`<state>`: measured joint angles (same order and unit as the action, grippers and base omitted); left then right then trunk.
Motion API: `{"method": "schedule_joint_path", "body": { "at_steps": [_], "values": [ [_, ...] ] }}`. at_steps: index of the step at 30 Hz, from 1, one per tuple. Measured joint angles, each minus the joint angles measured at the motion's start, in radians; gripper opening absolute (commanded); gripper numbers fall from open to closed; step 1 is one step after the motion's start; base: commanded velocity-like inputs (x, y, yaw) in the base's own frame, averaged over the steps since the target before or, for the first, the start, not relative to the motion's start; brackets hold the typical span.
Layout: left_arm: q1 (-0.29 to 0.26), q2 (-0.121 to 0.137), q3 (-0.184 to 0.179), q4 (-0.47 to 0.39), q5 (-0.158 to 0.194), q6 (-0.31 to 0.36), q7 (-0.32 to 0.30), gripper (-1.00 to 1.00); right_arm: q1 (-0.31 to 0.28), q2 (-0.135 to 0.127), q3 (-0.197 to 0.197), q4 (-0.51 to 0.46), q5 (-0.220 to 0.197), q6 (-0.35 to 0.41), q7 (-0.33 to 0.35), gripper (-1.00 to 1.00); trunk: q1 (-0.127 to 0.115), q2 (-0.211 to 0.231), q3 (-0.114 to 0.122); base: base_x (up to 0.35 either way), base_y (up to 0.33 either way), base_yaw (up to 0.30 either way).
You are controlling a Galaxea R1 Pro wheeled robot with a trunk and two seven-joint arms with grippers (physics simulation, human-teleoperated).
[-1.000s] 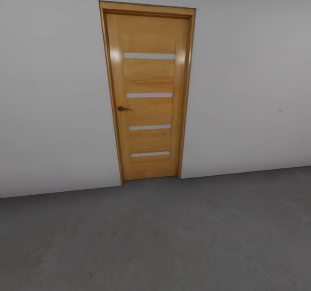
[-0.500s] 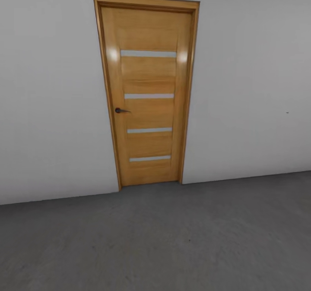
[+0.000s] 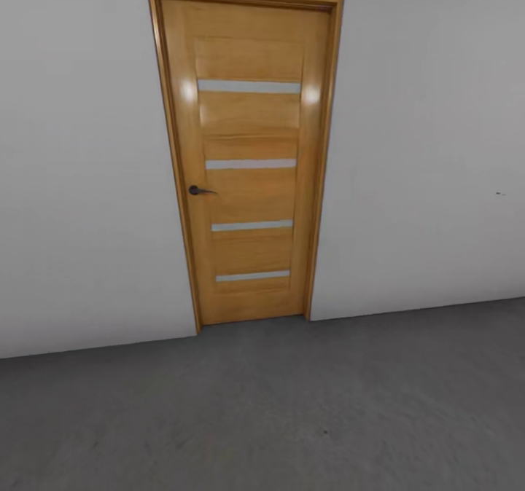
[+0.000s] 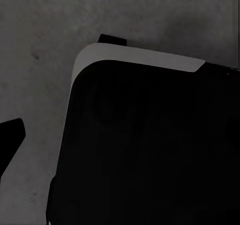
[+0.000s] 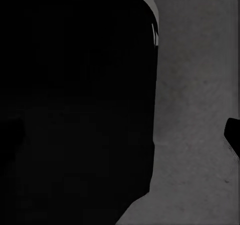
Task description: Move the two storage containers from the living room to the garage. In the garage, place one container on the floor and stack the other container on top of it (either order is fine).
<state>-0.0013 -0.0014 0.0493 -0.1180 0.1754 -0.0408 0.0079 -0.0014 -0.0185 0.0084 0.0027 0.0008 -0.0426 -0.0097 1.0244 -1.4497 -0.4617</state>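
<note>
The floor [image 3: 292,411] here is dark grey mottled concrete, which suggests the garage, and it runs up to a plain grey-white wall [image 3: 423,148]. Set in that wall, straight ahead in the head view, is a closed wooden door [image 3: 248,163] with four pale horizontal strips and a dark lever handle [image 3: 198,190] on its left edge. Where the storage containers are cannot be told from these views. Both wrist views look down on the concrete past a large black rounded body [image 4: 150,150], probably the robot's own; whether the fingers of either arm are open or closed cannot be told. The step in hand looks like transit between rooms. Next, the door must be opened.
</note>
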Motion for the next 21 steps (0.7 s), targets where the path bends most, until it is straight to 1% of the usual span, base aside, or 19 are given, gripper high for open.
{"method": "schedule_joint_path", "body": {
  "at_steps": [5,8,15,21],
  "values": [
    [0.000,0.000,0.000,0.000,0.000,0.000,0.000,1.00,0.000,0.000,0.000,0.000,0.001,-0.001,0.000,1.00,0.000,0.000,0.000,0.323,0.000,0.013],
    [0.000,0.000,0.000,0.000,0.000,0.000,0.001,1.00,0.000,-0.001,0.000,0.000,0.001,-0.002,0.000,1.00,0.000,0.000,0.000,0.323,0.000,0.124],
    [0.000,0.000,0.000,0.000,0.000,0.000,0.001,1.00,0.000,-0.001,0.001,0.000,0.001,-0.002,0.000,1.00,0.000,0.000,0.000,0.323,-0.014,0.227],
    [0.000,0.000,0.000,0.000,0.000,0.000,0.000,1.00,0.000,-0.001,0.000,0.000,0.001,-0.002,0.000,1.00,0.000,0.000,0.000,0.323,-0.101,0.263]
  ]
}}
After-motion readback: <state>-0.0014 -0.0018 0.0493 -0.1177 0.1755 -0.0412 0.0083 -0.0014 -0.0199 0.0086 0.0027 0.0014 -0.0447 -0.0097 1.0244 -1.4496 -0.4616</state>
